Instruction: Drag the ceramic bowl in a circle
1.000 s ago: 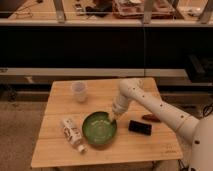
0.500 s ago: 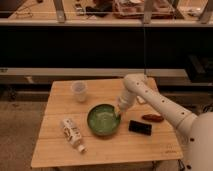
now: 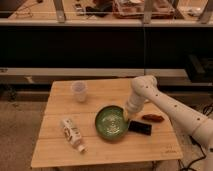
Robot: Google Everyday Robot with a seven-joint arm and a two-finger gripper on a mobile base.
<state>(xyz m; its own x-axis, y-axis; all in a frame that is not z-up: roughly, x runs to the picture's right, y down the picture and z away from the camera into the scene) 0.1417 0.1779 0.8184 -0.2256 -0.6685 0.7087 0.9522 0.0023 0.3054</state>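
Note:
The ceramic bowl is wide, glossy green and speckled pale inside. It rests on the wooden table, slightly right of the middle. My white arm comes in from the right and bends down to the bowl. The gripper sits at the bowl's right rim, shut on that rim. Its tips are partly hidden by the wrist.
A small translucent white cup stands at the back left. A white bottle lies on its side at the front left. A flat black object and a reddish-brown item lie just right of the bowl.
The bowl has slid right and slightly toward the back of the table together with the gripper, ending closer to the black object. The cup and bottle have not moved.

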